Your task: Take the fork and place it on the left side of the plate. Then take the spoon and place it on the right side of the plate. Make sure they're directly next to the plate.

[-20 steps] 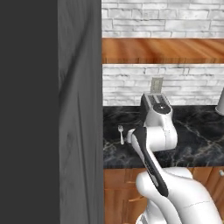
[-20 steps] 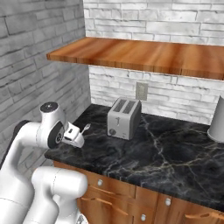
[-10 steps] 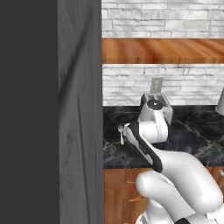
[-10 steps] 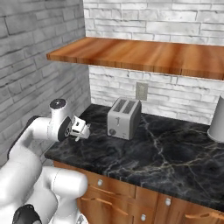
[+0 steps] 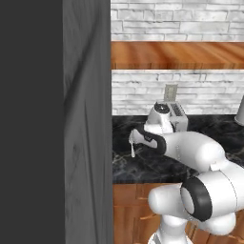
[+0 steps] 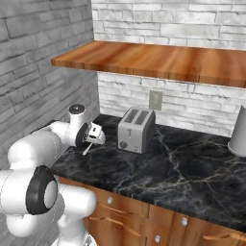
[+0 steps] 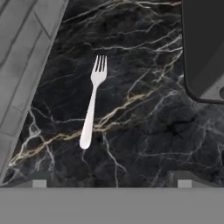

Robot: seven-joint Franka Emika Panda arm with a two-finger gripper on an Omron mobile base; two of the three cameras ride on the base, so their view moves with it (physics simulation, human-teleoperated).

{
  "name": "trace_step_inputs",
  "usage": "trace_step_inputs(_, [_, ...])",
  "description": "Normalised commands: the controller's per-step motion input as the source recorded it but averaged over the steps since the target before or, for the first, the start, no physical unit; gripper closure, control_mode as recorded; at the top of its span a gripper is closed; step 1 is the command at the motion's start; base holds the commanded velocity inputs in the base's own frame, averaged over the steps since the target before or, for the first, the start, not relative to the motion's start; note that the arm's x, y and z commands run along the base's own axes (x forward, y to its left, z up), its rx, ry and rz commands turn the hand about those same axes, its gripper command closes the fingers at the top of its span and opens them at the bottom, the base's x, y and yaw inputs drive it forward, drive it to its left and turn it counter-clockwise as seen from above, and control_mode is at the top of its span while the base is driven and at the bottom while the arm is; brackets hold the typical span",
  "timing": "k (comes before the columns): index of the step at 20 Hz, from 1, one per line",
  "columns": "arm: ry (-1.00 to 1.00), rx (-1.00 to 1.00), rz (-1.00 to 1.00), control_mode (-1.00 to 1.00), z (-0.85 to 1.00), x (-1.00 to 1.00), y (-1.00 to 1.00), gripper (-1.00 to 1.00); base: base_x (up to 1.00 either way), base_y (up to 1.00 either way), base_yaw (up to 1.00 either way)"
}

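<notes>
Fork (image 7: 92,103) is seen lying flat on the black marble counter (image 7: 144,131), tines pointed away from the hand camera, handle toward it. It lies apart from everything: a grey brick wall (image 7: 22,65) runs along one side, and the dark base of the toaster (image 7: 203,48) is seen well off to the other side. In the right base view the fork (image 6: 88,148) shows as a thin pale sliver on the counter (image 6: 182,168) just below the tool (image 6: 95,136).

The tool is held above the counter, near its left end, with nothing between its fingers. In the hand view the two finger tips (image 7: 39,179) stand wide apart at the bottom edge, so the tool is read as spread, empty, not touching the fork. In the left base view the fork (image 5: 133,150) is seen just beside the arm's wrist.

A silver two-slot toaster (image 6: 136,129) stands against the back wall, near the tool's right. A wall socket (image 6: 155,100) is noted above it, under a wooden shelf (image 6: 158,60). No brand, label or writing can be read on any surface.
</notes>
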Motion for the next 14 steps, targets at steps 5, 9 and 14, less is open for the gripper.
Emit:
trace_step_inputs(5, [0.15, 0.0, 0.0, -1.0, -0.26, 0.63, 0.09, -1.0, 0.0, 0.0, 0.0])
trace_step_inputs(9, [0.2, 0.0, 0.0, -1.0, -0.26, 0.45, 0.17, -1.0, 0.0, 0.0, 0.0])
trace_step_inputs(14, [0.21, 0.0, 0.0, -1.0, -0.33, 0.42, 0.09, -1.0, 0.0, 0.0, 0.0])
